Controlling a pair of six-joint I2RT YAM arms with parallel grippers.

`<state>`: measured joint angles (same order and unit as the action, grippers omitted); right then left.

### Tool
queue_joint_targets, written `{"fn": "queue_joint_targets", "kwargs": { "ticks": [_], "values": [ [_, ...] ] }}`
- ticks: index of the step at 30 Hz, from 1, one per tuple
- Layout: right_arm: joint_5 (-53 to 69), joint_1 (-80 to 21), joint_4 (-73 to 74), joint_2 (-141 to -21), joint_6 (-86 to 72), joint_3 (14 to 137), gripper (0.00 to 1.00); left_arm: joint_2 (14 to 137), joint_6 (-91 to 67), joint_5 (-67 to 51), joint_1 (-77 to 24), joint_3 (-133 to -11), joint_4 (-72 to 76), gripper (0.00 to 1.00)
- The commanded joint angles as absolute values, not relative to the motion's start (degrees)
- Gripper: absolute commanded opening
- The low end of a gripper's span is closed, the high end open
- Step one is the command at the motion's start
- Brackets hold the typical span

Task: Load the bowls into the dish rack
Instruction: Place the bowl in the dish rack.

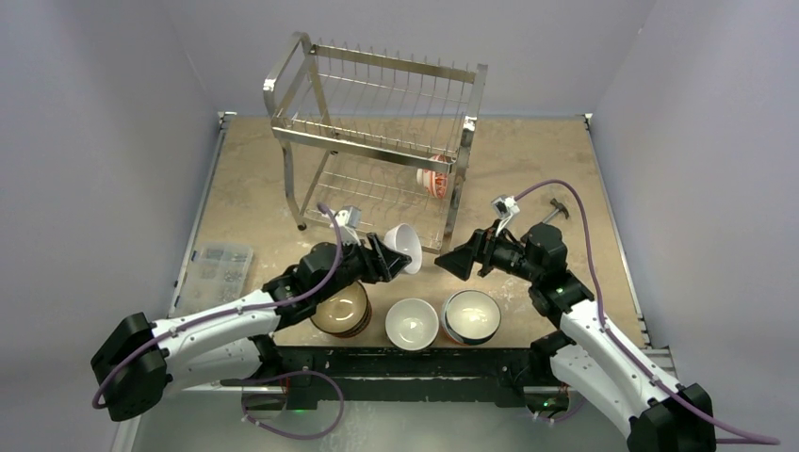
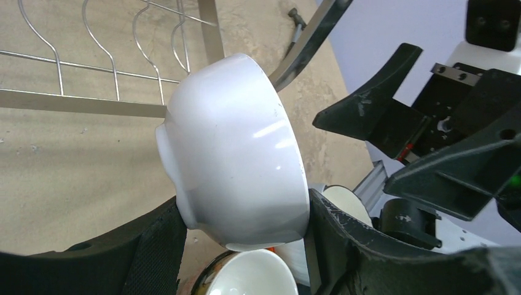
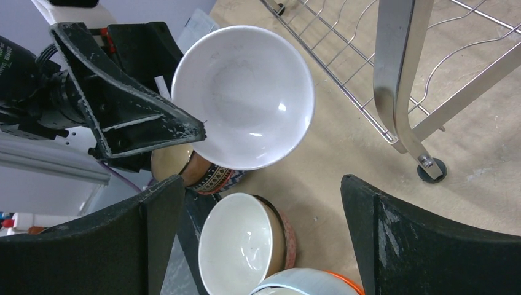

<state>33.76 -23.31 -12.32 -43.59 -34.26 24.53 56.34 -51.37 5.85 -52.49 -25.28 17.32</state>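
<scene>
My left gripper (image 1: 396, 252) is shut on a white bowl (image 1: 405, 245), held on its side just in front of the dish rack (image 1: 377, 141). In the left wrist view the white bowl (image 2: 236, 147) sits between both fingers. My right gripper (image 1: 450, 260) stands open a little to its right, facing the bowl's mouth (image 3: 242, 95), with nothing between its fingers. A red-patterned bowl (image 1: 433, 179) stands in the rack's lower tier at the right. At the near edge sit a brown stack (image 1: 341, 309), a white bowl (image 1: 412, 322) and a blue-and-white bowl (image 1: 470, 315).
A clear plastic parts box (image 1: 219, 266) lies at the table's left edge. A small tool (image 1: 556, 212) lies at the right behind my right arm. The rack's front right leg (image 3: 399, 92) with its foot stands close to my right gripper.
</scene>
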Motion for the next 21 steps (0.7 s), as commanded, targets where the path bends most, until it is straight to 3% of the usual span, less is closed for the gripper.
{"fn": "queue_joint_targets", "kwargs": {
  "ticks": [1,12,21],
  "values": [
    [33.0,-23.3,-12.7,-43.5,-32.7,26.9,0.99,58.9,-49.0,8.1,-51.8,-31.2,14.9,0.0],
    [31.7,-23.3,-10.0,-42.8,-31.7,27.2,0.99,66.0,-44.3,5.7,-48.4,-38.0,11.5,0.0],
    [31.8,-23.3,-9.6,-42.7,-31.0,26.9,0.99,71.4,-43.9,-6.5,-39.1,-39.6,15.8,0.0]
  ]
}}
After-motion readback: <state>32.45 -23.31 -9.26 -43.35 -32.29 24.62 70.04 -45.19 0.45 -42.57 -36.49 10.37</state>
